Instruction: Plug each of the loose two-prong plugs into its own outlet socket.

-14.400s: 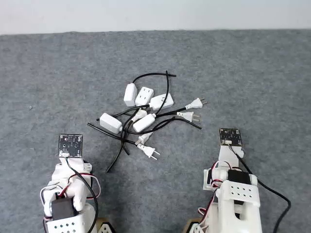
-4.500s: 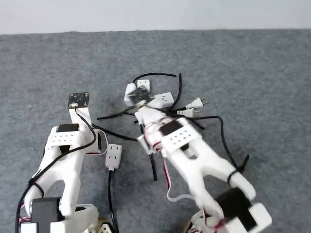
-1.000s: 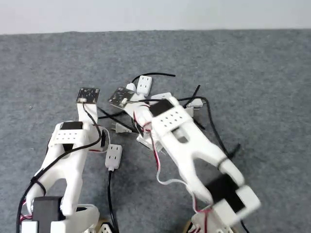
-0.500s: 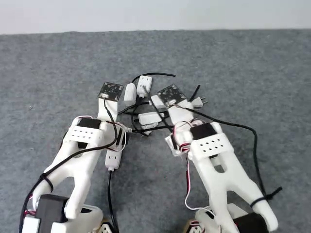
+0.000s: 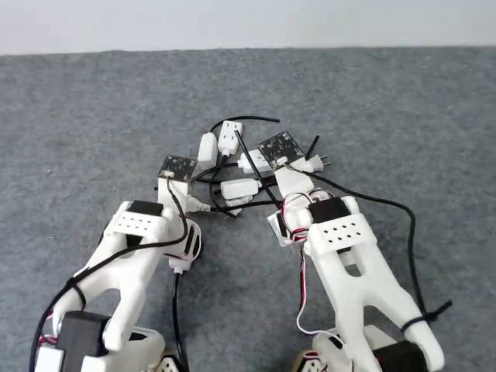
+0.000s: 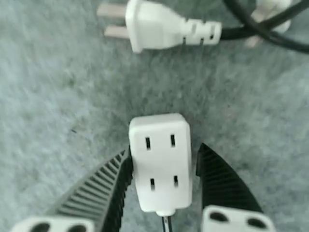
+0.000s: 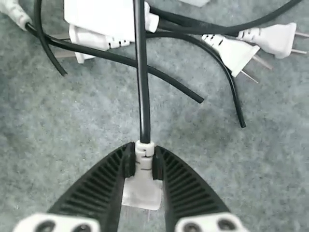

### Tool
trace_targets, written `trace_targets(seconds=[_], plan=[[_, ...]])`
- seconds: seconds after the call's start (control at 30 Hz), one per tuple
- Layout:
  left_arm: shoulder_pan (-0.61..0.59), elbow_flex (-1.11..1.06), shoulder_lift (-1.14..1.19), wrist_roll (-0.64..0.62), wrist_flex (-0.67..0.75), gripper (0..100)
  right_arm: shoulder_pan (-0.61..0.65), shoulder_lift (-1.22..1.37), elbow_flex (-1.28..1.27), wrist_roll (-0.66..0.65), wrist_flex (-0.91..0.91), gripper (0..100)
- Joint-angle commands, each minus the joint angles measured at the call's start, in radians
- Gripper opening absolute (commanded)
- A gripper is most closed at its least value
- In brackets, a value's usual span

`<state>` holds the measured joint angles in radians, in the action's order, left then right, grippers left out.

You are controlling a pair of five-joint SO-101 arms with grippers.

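Left gripper (image 6: 161, 157) has its open jaws either side of 1 outlet socket (image 6: 159, 145). Right gripper (image 7: 144, 151) pinches 1 two-prong plug (image 7: 142, 188) at its cord end. I judge 0 plugs seated: this pair is unmated, and the tangle (image 5: 232, 167) of other plugs and sockets lies on the mat (image 5: 403, 116).

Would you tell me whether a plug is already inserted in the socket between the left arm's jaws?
No, both slot pairs on the outlet socket are empty.

White outlet socket (image 6: 161, 162) and plug (image 7: 141, 191), black cords (image 7: 141, 72), black ribbed jaws, mottled grey carpet (image 5: 77, 116).
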<state>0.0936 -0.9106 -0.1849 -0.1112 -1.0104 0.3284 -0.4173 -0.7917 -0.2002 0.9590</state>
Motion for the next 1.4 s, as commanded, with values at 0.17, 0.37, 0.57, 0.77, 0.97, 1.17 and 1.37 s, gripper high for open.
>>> trace_targets(seconds=[0.17, 0.37, 0.57, 0.77, 0.97, 1.17, 1.37], plan=[[0.083, 0.015, -0.006, -0.014, 0.011, 0, -0.01, -0.039, 0.008, 0.011, -0.022, 0.9], [0.192, 0.039, -0.008, -0.104, 0.023, 1, -0.048, -0.042, 0.011, 0.009, -0.022, 0.9], [0.269, 0.206, -0.002, -0.365, 0.018, 1, -0.065, -0.042, 0.011, 0.009, -0.013, 0.9], [0.37, 0.309, 0.172, -0.453, 0.018, 1, -0.073, -0.041, 0.009, 0.011, 0.018, 0.9], [0.371, 0.467, 0.379, -0.448, -0.035, 1, -0.087, -0.045, 0.009, 0.011, 0.016, 0.9], [0.365, 0.524, 0.433, -0.405, -0.074, 5, -0.087, -0.044, 0.009, 0.011, 0.013, 0.9], [0.364, 0.527, 0.431, -0.451, -0.12, 28, -0.085, -0.042, 0.009, 0.011, 0.013, 0.9]])
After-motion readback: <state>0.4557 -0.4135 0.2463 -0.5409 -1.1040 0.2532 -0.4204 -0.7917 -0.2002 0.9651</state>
